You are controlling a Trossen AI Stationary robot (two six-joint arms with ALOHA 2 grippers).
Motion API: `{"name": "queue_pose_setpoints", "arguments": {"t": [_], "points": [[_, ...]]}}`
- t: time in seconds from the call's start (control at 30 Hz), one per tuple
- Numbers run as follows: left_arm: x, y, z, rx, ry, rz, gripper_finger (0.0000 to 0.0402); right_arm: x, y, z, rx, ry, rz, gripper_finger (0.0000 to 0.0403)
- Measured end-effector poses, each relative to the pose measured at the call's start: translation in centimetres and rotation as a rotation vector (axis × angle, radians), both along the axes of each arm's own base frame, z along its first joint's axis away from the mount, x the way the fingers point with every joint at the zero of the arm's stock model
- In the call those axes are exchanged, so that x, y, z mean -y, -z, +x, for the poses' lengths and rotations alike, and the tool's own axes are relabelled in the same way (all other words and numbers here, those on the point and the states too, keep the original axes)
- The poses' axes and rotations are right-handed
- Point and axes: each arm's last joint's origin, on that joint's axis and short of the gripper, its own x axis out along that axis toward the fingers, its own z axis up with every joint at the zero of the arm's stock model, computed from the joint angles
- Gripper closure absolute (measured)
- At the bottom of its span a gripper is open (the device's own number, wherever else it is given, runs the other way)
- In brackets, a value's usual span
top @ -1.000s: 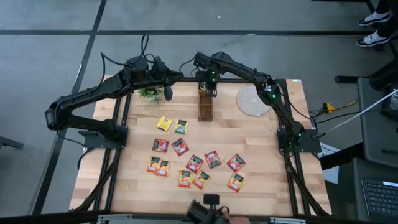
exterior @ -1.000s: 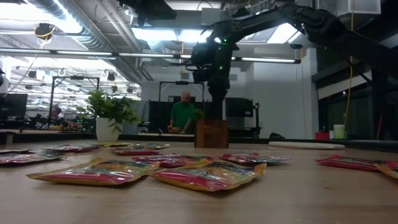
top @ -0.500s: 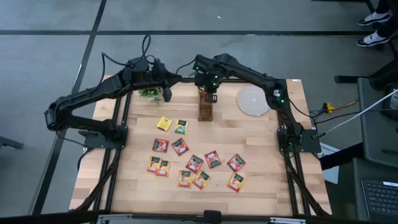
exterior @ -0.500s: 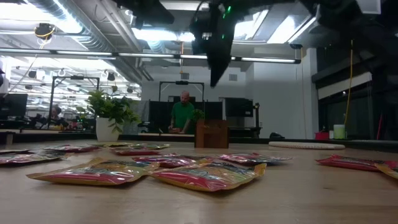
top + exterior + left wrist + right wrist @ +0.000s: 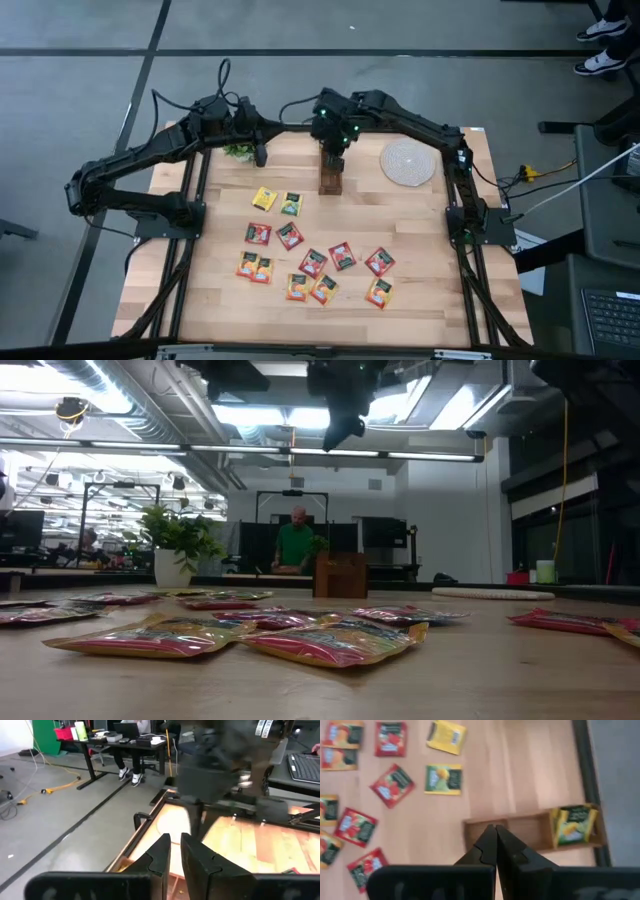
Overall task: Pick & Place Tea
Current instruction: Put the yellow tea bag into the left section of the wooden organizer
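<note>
A: So, status near to far. Front of the worktop (image 5: 420, 230): loose tea sachets (image 5: 313, 262) lie scattered flat, reds and oranges toward the near edge, one yellow sachet (image 5: 264, 199) and one green sachet (image 5: 291, 205) a row farther back. I count about a dozen out on the wood, none stacked.

B: And the holder?

A: The wooden box (image 5: 330, 175) sits past the scatter, mid-worktop toward the far edge. The right wrist view shows at least two sachets in its end compartment, a green-and-yellow one on top; the other compartments I can see look bare.

B: Hands?

A: The right hand (image 5: 495, 841) is above the box, fingers pressed together, nothing between them. In the low view it hangs well clear of the box top. The left hand (image 5: 174, 851) is up by the far-left corner near the potted plant (image 5: 239, 149), fingers nearly together with a thin gap, nothing visible in them.

B: Progress?

A: Early, I'd judge. At least two in the box, the rest on the worktop. Next pick is probably the green or yellow one, closest to the box. Flat foil on wood, so it may be awkward to get fingers under.

B: Anything else back there?

A: The round woven mat (image 5: 408, 162) right of the box, untouched.
</note>
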Motion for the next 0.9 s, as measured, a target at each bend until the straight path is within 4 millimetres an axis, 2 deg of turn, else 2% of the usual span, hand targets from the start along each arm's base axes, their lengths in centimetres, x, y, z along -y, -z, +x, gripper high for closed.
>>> {"name": "queue_pose_setpoints", "arguments": {"t": [0.3, 0.53, 0.7, 0.9], "points": [[1.5, 1.3, -2.6, 0.047, -0.009, -0.054, 0.0360, -5.4, -0.5, 2.9, 0.147, -0.081, -0.001, 0.0402], [2.3, 2.1, -3.5, -0.004, 0.005, -0.083, 0.0359, -8.1, 2.6, 5.3, 0.093, -0.054, 0.066, 0.0402], [3.0, 3.1, -3.8, -0.106, 0.033, -0.117, 0.0359, -9.0, 5.3, 6.6, 0.031, -0.008, 0.067, 0.0402], [3.9, 2.8, -3.9, -0.095, 0.070, -0.106, 0.0359, -8.7, 5.7, 7.0, 0.038, 0.015, 0.060, 0.0402]]}}
